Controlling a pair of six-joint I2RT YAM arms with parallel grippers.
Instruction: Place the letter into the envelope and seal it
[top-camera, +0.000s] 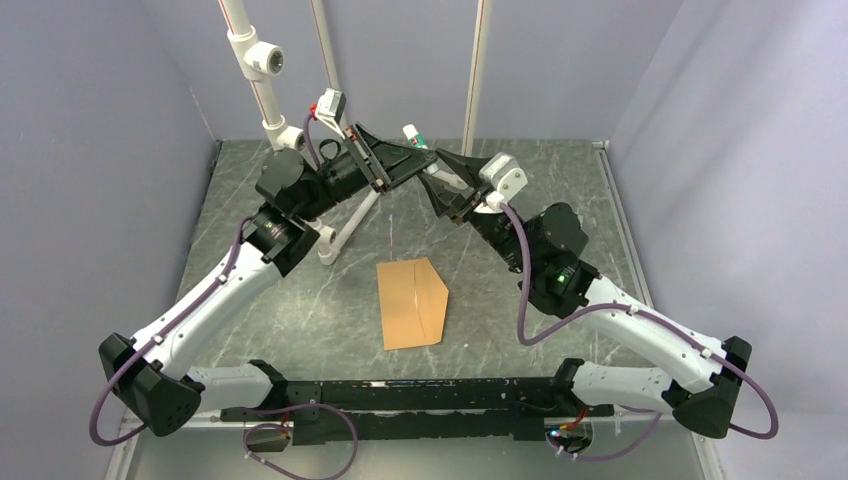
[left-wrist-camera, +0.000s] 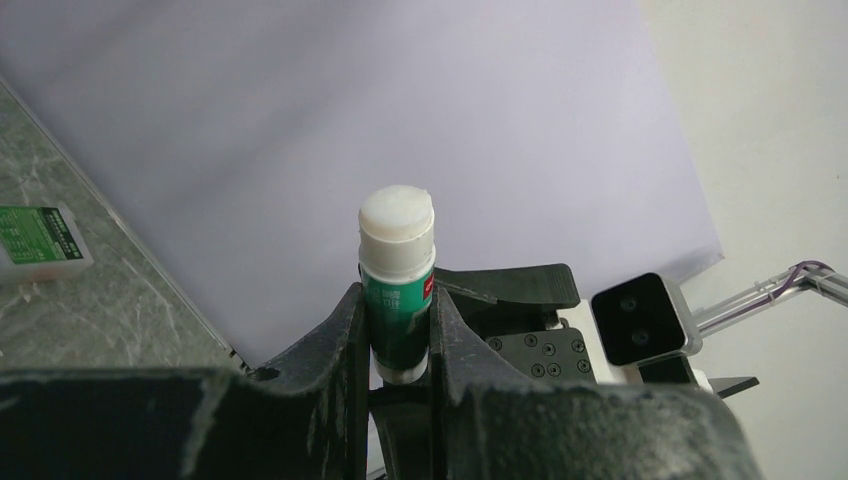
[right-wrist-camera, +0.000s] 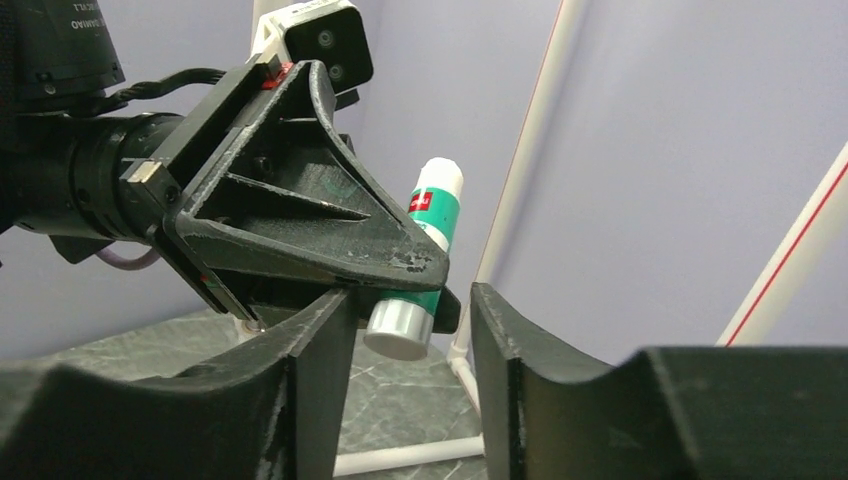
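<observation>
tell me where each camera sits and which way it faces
Top: above and behind the robot, looking down on the table and envelope; left arm and right arm show whole.
Left wrist: on the left arm's wrist, looking along the left gripper at the wall; it clamps a glue stick.
Right wrist: on the right arm's wrist, facing the left gripper; the open right gripper flanks the stick's lower end.
Shared: all three see the glue stick.

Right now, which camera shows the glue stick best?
The left wrist view: the glue stick stands centred and close, clamped in the left gripper, white top clear. The right wrist view shows it partly behind that gripper; the top view shows only a tiny tip.
</observation>
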